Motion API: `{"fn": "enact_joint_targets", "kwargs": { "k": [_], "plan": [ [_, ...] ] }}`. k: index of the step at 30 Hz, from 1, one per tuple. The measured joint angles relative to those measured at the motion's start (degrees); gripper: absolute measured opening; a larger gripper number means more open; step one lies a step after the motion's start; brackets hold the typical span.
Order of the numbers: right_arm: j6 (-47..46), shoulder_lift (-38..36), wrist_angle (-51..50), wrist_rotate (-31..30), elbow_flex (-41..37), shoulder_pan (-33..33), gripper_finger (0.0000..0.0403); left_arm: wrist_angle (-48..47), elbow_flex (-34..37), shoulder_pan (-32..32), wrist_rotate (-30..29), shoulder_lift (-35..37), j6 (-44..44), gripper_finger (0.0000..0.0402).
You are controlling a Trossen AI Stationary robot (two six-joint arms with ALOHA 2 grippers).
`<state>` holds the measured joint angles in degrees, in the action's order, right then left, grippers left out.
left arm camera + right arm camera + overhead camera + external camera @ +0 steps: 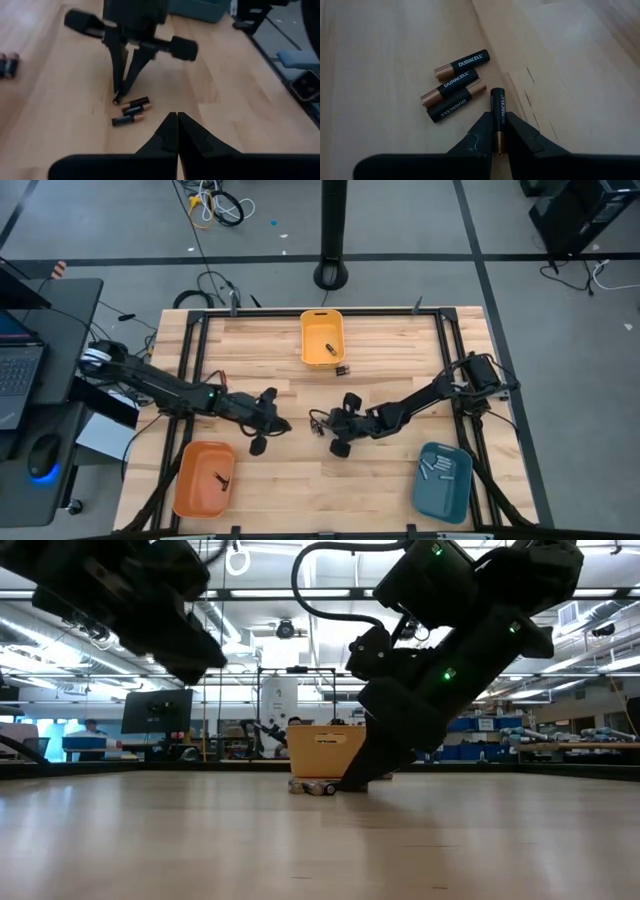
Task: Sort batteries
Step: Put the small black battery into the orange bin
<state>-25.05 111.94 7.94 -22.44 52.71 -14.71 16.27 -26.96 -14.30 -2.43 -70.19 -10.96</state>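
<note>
My right gripper [498,131] is shut on one black-and-copper battery [498,107] at the table's middle [320,423]. Three more black-and-copper batteries [456,86] lie side by side on the wood just beyond it. My left gripper [176,119] is shut and holds nothing; it hovers a short way to the left [280,424], pointing at the right gripper [118,95]. Two batteries [342,369] lie in front of the yellow bin [322,338], which has one battery inside. My right gripper pinches the battery's copper end [498,141] between its two fingertips. The fingers come slanting down from the table's right and lie along the battery. Its black end [497,94] sticks out ahead of the fingertips, low over the wood beside the other three.
An orange bin [204,478] with two dark batteries stands at the near left. A teal bin [443,480] with several pale batteries stands at the near right. Black frame rails [192,350] run along the table's sides and far edge.
</note>
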Motion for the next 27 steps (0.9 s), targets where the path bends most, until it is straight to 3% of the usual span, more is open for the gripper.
{"fn": "enact_joint_targets", "kwargs": {
  "k": [9,20,27],
  "plan": [
    [3.75,-2.14,-1.12,2.36,-0.33,0.23,0.0043,8.23,-0.41,0.45,-3.23,-13.71,-2.71,0.0015],
    [7.08,-2.34,1.16,4.67,-0.35,1.21,0.0043,7.77,-7.92,0.74,-3.74,-22.49,0.31,0.0124],
    [7.27,-2.41,4.11,4.74,-0.31,0.69,0.0044,4.65,-9.81,2.10,-8.47,-23.26,0.24,0.0172]
  ]
}}
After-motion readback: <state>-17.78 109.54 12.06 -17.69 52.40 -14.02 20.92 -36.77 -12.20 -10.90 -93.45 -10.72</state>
